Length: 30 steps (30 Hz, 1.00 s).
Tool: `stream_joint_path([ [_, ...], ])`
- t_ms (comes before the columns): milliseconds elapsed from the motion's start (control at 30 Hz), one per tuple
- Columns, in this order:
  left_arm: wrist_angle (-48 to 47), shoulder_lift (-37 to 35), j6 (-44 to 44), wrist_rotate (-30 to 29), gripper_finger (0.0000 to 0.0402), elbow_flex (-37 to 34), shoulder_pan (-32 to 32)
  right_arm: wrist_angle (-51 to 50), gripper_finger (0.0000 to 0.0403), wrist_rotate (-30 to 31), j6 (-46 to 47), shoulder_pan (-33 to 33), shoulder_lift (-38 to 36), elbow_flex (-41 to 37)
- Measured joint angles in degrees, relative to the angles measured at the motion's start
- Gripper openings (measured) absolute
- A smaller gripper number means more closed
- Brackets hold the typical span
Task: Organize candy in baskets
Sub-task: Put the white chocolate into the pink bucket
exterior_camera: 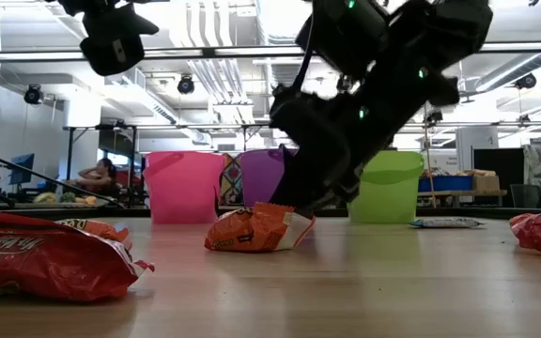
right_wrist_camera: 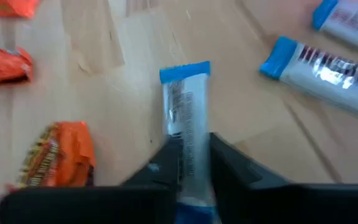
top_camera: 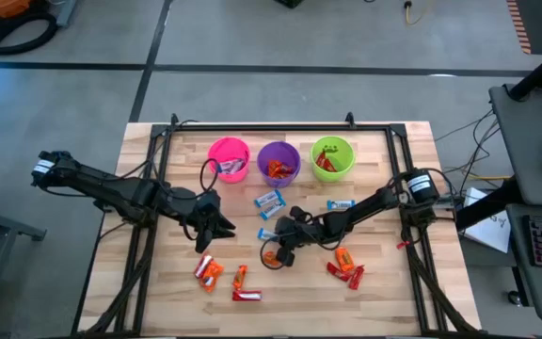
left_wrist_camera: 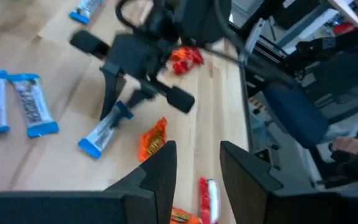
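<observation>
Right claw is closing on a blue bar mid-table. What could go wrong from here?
1. The right claw pinches the blue-and-white bar near one end; it may swing or slip on lift.
2. An orange candy lies close beside it and could get dragged.
3. The left claw hovers nearby; paths could cross.

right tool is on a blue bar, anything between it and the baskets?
Partly. The right tool is shut on the blue-and-white bar at mid-table. Two more blue-and-white bars lie on the wood between it and the purple basket. They lie flat, so a lifted carry should probably pass over them.
</observation>
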Motion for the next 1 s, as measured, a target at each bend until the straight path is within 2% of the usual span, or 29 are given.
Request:
stream_joint_path([
  [67, 0.4, 0.2, -1.2, 1.4, 0.0107, 0.0, 0.0, -0.4, 0.0027, 0.0, -0.4, -0.2, -1.7, 0.0],
  [233, 0.9, 0.7, -1.6, 3.3, 0.0107, 0.0, 0.0, -1.3, 0.0009, 0.5, -1.5, -0.2, -6.6, 0.0],
  [533, 3.5, 2.2, 0.0, 0.3, 0.0107, 0.0, 0.3, -2.6, 0.0006, 2.7, -2.6, -0.2, -11.9, 0.0],
  [800, 9.3, 1.9, -3.0, -0.3, 0.0111, 0.0, 2.7, -2.1, 0.0007, 12.6, -9.1, 2.2, -21.7, 0.1],
  [1000, 15.3, 2.0, 1.9, -2.1, 0.0149, 0.0, 5.3, 2.0, 0.0008, 17.5, -17.1, 4.3, -28.4, 0.1],
])
